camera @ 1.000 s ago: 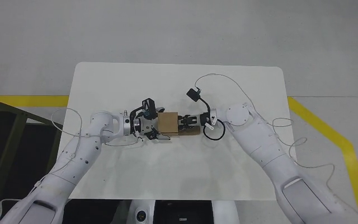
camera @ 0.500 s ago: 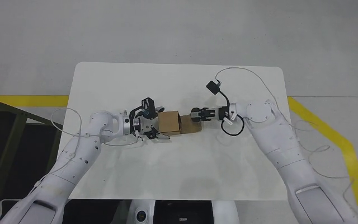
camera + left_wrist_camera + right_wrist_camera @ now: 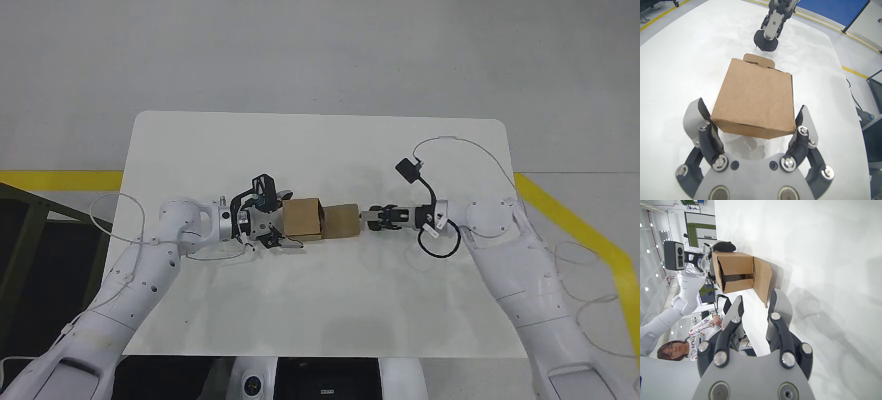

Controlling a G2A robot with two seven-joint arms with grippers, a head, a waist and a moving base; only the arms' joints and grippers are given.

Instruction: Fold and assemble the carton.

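while the left gripper (image 3: 751,121) pinches the near end of the carton (image 3: 305,218), one pad on each side wall, the box is held on its side near the centre of the top view, above the white table (image 3: 300,310). its end flap (image 3: 343,220) stands swung out toward the right of the frame. the right wrist view shows the mouth behind it not yet covered, with an inner side flap partly turned in. the right gripper (image 3: 372,217) sits just right of that flap, near it but apart. its fingers (image 3: 734,309) are spread with a gap and nothing between them.

judged from this, the step in hand is closing the open end. the body is already squared up, and the last flap with its tab is left to fold and tuck. the next move seems to call for the right gripper to get onto the flap's outer face or free edge and swing it over the mouth, toward the left of the frame. it would then press the tab in under the wall. the left gripper needs to hold firm as a brace, since a push from the right could shift the light box in its grip. the tab has to enter the opening squarely; if it rides outside the wall, the cardboard may crease rather than seat.
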